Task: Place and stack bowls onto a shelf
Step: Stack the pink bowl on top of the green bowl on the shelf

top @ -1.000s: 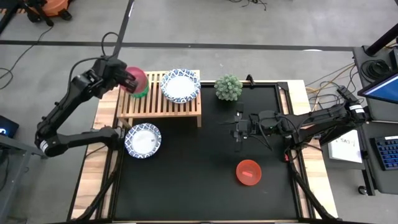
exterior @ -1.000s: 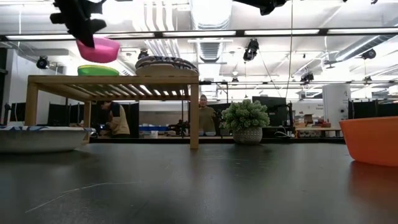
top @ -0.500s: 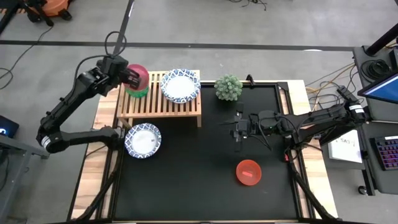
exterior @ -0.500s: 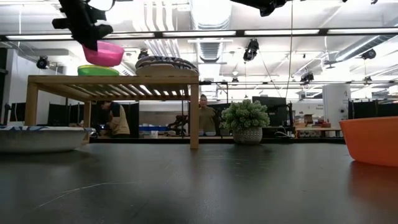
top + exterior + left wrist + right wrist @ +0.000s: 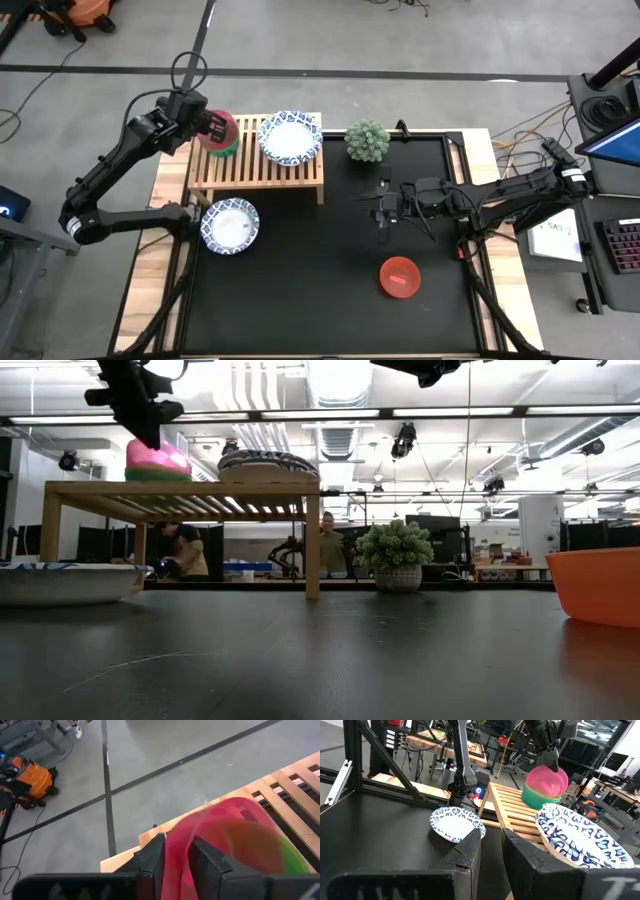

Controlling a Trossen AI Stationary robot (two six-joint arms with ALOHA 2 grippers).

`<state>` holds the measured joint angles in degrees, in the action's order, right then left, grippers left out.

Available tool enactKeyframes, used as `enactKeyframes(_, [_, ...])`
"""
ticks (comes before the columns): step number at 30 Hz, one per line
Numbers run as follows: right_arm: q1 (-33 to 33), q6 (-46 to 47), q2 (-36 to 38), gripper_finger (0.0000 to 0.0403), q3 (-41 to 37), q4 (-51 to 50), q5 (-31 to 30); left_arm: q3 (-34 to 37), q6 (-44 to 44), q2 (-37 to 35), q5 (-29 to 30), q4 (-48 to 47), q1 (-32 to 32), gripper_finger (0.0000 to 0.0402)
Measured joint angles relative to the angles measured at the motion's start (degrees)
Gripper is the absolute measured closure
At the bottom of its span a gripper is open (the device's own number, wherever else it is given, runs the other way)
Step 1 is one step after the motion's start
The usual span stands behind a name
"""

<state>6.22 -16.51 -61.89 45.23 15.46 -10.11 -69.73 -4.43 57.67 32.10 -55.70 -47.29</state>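
Observation:
My left gripper (image 5: pixel 206 127) is above the far left corner of the light-wood shelf (image 5: pixel 255 165), shut on the pink bowl (image 5: pixel 224 127). The pink bowl is tilted, and its lower side rests in the green bowl (image 5: pixel 157 476) on the slats. Beside these, white blue-rimmed bowls (image 5: pixel 290 137) are stacked on the shelf. Another white bowl (image 5: pixel 230 225) rests on the table in front of the shelf. The red bowl (image 5: pixel 400 277) stands on the mat, near right. My right gripper (image 5: pixel 383 212) hovers mid-table, slightly open, touching nothing. No teal bowl is in view. My left gripper pinches the pink bowl's rim (image 5: pixel 176 851), one finger (image 5: pixel 153 858) outside the wall and one finger (image 5: pixel 210 865) inside. It comes from above, slanting in from the table's left. The bowl is tipped in the hold, with its lower side in the green bowl (image 5: pixel 540 795).
A small green potted plant (image 5: pixel 368 140) stands at the mat's far edge, right of the shelf. The black mat (image 5: pixel 330 290) lies bare between the white bowl and the red bowl. People and workbenches show in the room beyond the table.
My left gripper has come down toward the shelf, still shut on the pink bowl. The bowl was held clear above the green bowl a second ago; now it has been lowered and tipped, and rests in the green bowl.

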Motion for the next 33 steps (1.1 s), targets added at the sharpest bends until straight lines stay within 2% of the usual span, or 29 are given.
enactKeyframes(7, [0.02, 0.00, 0.00, 0.0335, 0.00, -0.02, -0.02, 0.00, -0.03, -0.02, -0.02, 0.02, 0.00, 0.0319])
enactKeyframes(17, [0.01, -0.04, 0.00, 0.0335, -0.01, 0.00, -0.02, 0.00, -2.16, 0.15, 0.19, 0.57, 0.00, 0.0317])
enactKeyframes(21, [0.02, -0.11, 0.00, 0.0335, 0.00, 0.01, -0.02, 0.13, -5.23, 1.77, 4.17, 2.81, 0.40, 0.0321])
enactKeyframes(29, [0.02, -0.07, 0.00, 0.0335, 0.00, 0.02, -0.03, 0.52, -12.25, 9.39, 19.53, 3.56, 1.59, 0.0324])
enactKeyframes(33, [0.00, -0.09, 0.00, 0.0335, 0.00, 0.02, -0.02, 0.54, -13.64, 12.81, 18.96, 3.17, 1.55, 0.0325])
